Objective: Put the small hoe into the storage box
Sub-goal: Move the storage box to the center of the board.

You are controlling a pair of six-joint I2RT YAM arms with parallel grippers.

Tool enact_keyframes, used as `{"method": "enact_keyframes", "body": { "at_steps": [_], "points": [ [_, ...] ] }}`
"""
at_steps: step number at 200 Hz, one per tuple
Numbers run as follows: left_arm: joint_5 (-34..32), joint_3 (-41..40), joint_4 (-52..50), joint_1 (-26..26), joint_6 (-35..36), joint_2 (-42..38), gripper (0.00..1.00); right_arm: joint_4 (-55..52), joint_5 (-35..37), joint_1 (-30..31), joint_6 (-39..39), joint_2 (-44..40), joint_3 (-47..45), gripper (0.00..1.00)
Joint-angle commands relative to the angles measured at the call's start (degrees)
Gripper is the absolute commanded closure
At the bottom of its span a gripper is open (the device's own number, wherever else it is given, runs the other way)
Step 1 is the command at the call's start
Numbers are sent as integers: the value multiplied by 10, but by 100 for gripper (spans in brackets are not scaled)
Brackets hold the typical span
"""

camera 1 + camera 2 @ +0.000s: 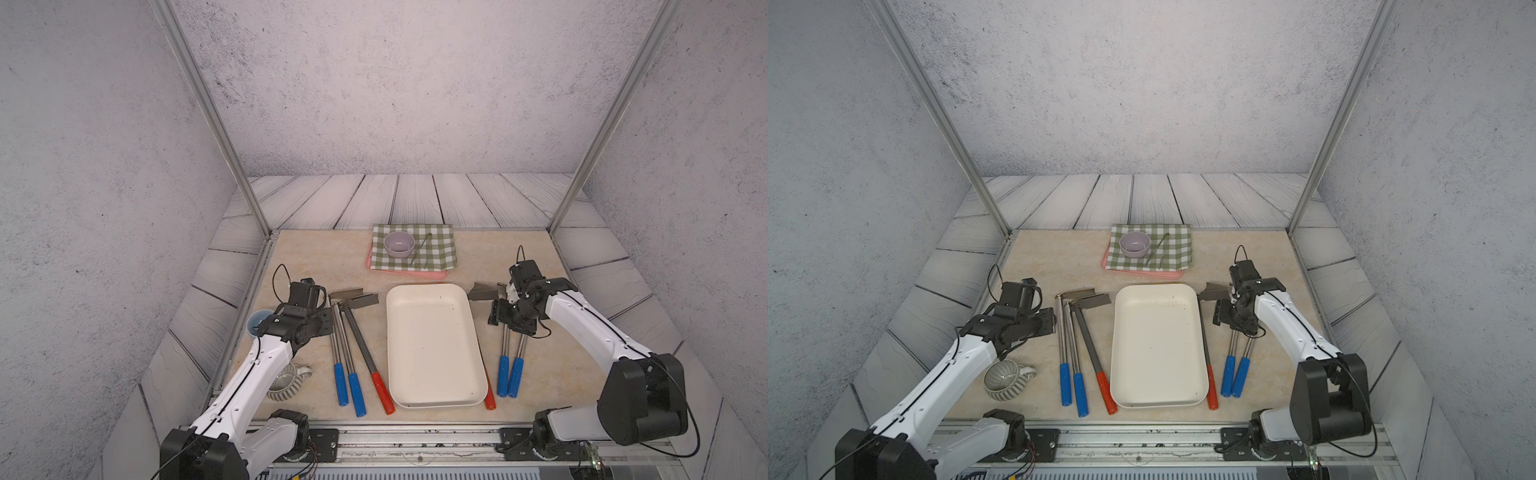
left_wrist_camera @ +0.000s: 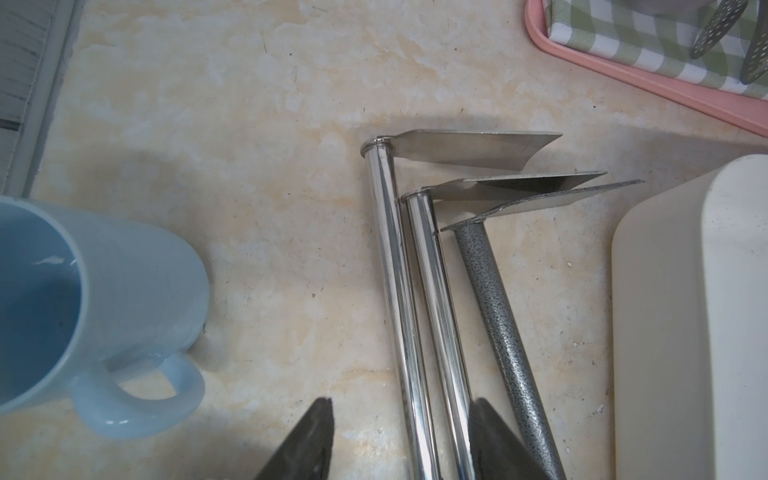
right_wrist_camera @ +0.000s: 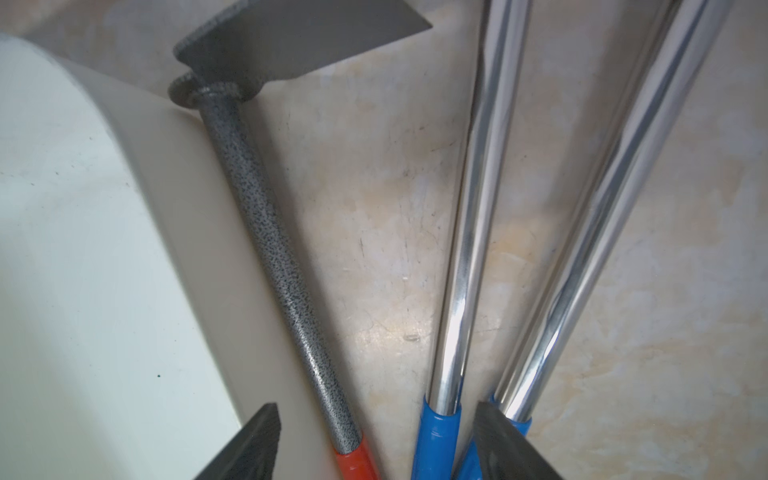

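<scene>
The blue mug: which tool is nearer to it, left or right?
Left. The left tool is over the hoe shafts just beside the blue mug; the right tool is far off, beyond the storage box.

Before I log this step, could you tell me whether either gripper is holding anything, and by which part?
Nothing is held: the left gripper and right gripper both stand open over hoe shafts that lie on the table.

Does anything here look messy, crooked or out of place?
Little stands out: the storage box has dark specks inside, and one red-handled hoe lies tight along its outer wall.
</scene>
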Motion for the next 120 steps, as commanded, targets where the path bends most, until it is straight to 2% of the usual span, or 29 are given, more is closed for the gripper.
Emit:
{"method": "enact_keyframes", "body": {
  "at_steps": [1,65,120],
  "points": [
    [4,15,-10,-2,3,-10,45,-8,17,14,9,10,8,27],
    [11,18,-11,-2,4,-2,46,11,14,77,33,48,3,30],
    [10,17,-13,-2,4,-7,46,13,10,140,54,86,41,31]
  ]
}}
